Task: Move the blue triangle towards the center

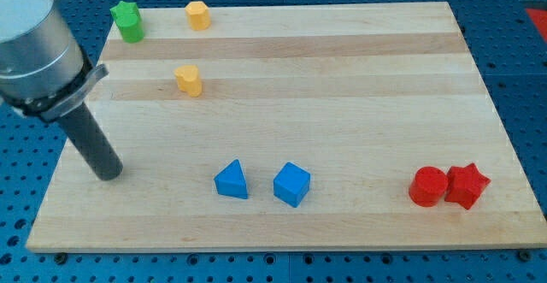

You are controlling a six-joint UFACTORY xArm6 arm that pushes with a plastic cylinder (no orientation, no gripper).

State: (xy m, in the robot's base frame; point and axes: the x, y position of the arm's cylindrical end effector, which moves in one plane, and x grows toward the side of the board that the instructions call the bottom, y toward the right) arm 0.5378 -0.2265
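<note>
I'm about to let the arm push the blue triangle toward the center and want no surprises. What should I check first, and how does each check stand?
1. My tip in view, on the board: ok.
2. Tip clear of blue triangle, at its left: ok.
3. Tip below the triangle for an upward push: not ok.
4. Blue cube apart from the triangle: ok.
5. Path toward center free of blocks: ok.

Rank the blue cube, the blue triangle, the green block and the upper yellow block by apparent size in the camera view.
1. blue cube and blue triangle: near alike, unranked.
2. green block.
3. upper yellow block.
The top blocks lie farther away, so true sizes stay unsure.
</note>
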